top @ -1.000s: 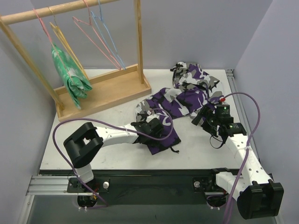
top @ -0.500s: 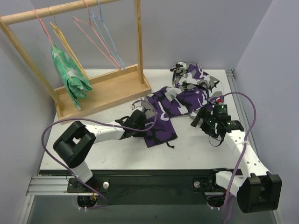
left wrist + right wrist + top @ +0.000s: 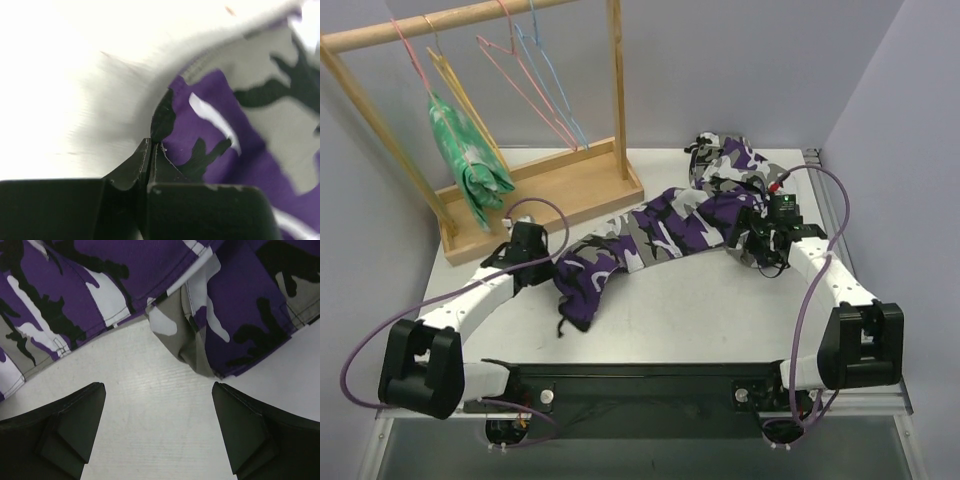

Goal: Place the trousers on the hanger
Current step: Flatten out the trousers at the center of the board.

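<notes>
trousers (image 3: 665, 232) lie stretched in a band across the white tabletop (image 3: 720, 315), from a heap at the far right down to the left gripper (image 3: 556, 268), whose jaws are pinched shut on the cloth's edge (clearest in the left wrist view). right gripper (image 3: 757, 243) hovers with jaws spread wide, just beside the trousers' near edge. yellow hanger (image 3: 470, 105) hangs on the wooden rack (image 3: 617, 90), well apart. half a second ago the cloth sat bunched mid-tabletop; now it is drawn out leftward.
</notes>
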### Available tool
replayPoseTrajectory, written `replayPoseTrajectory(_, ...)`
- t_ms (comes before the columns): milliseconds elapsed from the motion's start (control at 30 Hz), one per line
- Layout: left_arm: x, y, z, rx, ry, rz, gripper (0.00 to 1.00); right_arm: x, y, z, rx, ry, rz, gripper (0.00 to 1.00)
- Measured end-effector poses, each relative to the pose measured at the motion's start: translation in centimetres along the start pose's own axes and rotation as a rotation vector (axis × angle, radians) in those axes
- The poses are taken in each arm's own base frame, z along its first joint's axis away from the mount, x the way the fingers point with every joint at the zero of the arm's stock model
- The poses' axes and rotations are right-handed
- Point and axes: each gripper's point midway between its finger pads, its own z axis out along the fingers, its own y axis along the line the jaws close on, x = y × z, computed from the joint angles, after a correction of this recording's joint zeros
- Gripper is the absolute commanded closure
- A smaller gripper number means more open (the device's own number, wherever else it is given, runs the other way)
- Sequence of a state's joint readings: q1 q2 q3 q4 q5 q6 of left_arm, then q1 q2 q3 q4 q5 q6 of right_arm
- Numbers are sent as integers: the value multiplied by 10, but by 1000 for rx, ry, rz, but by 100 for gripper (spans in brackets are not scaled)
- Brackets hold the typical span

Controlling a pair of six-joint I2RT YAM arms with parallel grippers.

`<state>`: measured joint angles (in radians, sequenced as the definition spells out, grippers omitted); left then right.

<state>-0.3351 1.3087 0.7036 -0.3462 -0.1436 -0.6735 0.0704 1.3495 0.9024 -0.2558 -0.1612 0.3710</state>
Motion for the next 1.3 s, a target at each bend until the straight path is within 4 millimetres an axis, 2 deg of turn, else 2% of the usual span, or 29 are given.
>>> replayPoseTrajectory(67,-21,19,-6,-15,-36,-55,100,-5,-2,10,8,-3,-22,8)
replayPoseTrajectory(133,-31,34,-10,-35,-54,-75,100,-6,-6,23,22,12,-35,7)
replayPoseTrajectory(367,-25,61,-16,-78,4,-35,100,9,-21,60,66,108,-61,8)
replayPoseTrajectory(433,-26,68,-18,-89,9,-32,100,14,-22,65,67,131,-63,16)
replayPoseTrajectory(467,-28,72,-20,-94,8,-34,100,17,-21,69,60,148,-62,33)
replayPoseTrajectory(533,-34,78,-24,-103,3,-36,100,22,-18,74,40,179,-62,56)
replayPoseTrajectory(567,-39,81,-26,-107,-2,-36,100,25,-15,76,20,198,-63,78)
replayPoseTrajectory(600,-45,84,-28,-112,-12,-40,100,28,-11,77,-6,218,-60,88)
replayPoseTrajectory(667,-57,90,-33,-122,-34,-51,100,35,1,77,-73,255,-43,100)
replayPoseTrajectory(800,-77,101,-44,-142,-73,-64,100,47,35,65,-209,311,-28,100)
replayPoseTrajectory(867,-86,104,-49,-150,-95,-62,100,54,62,51,-270,319,-78,100)
replayPoseTrajectory(933,-92,108,-53,-158,-111,-64,100,61,100,30,-344,322,-158,100)
replayPoseTrajectory(1033,-98,118,-56,-177,-124,-76,100,69,163,-14,-489,301,-268,82)
replayPoseTrajectory(1067,-98,120,-57,-183,-125,-82,100,71,181,-31,-537,291,-296,55)
replayPoseTrajectory(1133,-99,126,-57,-194,-125,-91,100,77,206,-62,-619,277,-323,34)
replayPoseTrajectory(1167,-99,127,-58,-197,-125,-93,100,78,212,-73,-644,267,-330,23)
replayPoseTrajectory(1233,-99,128,-58,-199,-125,-94,100,74,212,-88,-660,243,-314,20)
replayPoseTrajectory(1300,-99,128,-58,-198,-124,-92,100,68,203,-87,-633,226,-274,18)
